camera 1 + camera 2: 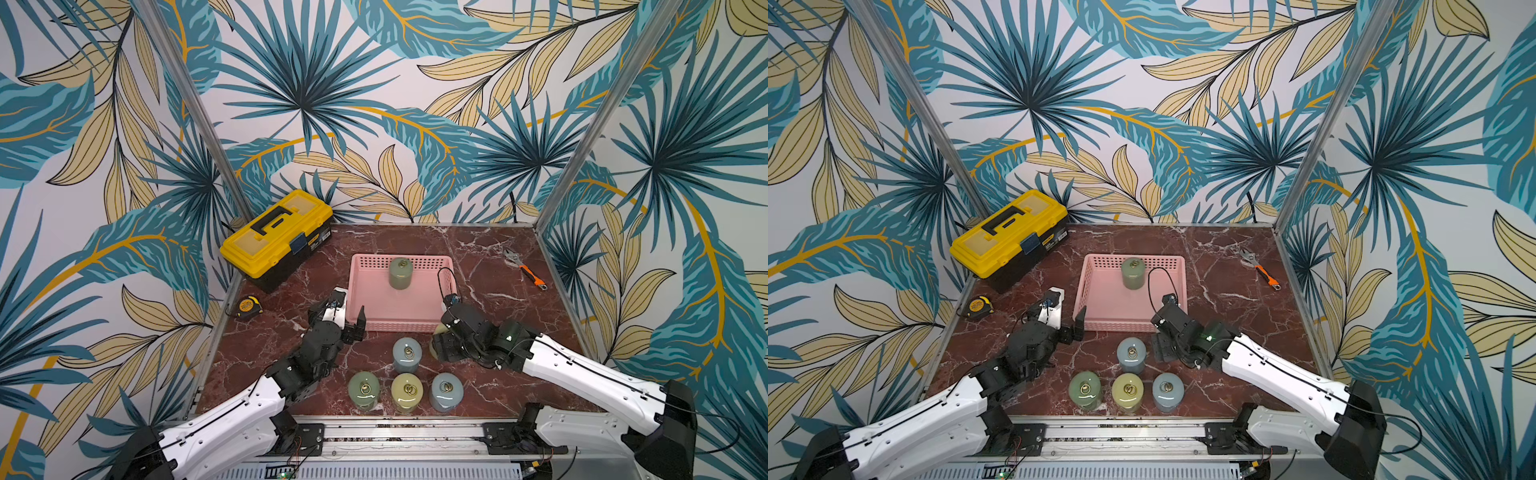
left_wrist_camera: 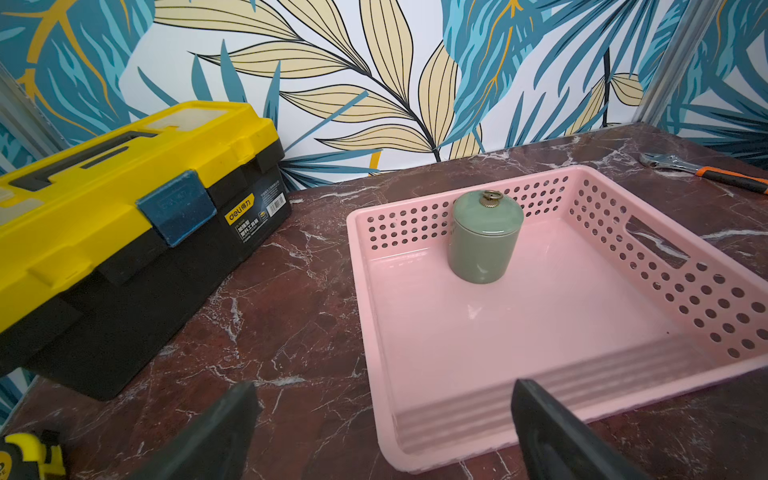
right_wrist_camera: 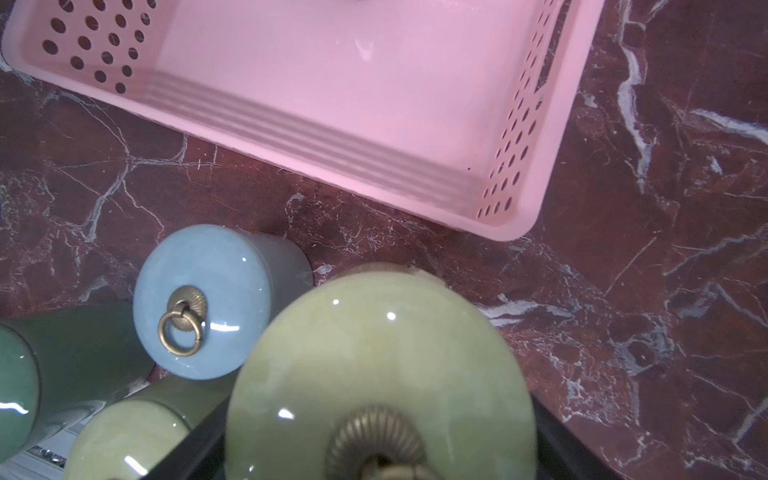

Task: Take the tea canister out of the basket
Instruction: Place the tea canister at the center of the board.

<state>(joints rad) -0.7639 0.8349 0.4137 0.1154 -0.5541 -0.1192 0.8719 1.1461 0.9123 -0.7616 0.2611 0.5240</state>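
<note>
The pink basket sits mid-table. One green tea canister with a brass ring stands upright on its floor near the far wall. My left gripper is open at the basket's near left corner, holding nothing. My right gripper is shut on a yellow-green tea canister just outside the basket's near right corner; its lid fills the space between the fingers.
Several more canisters stand in front of the basket, among them a blue one. A yellow-and-black toolbox sits back left, a tape measure at the left edge, a wrench back right.
</note>
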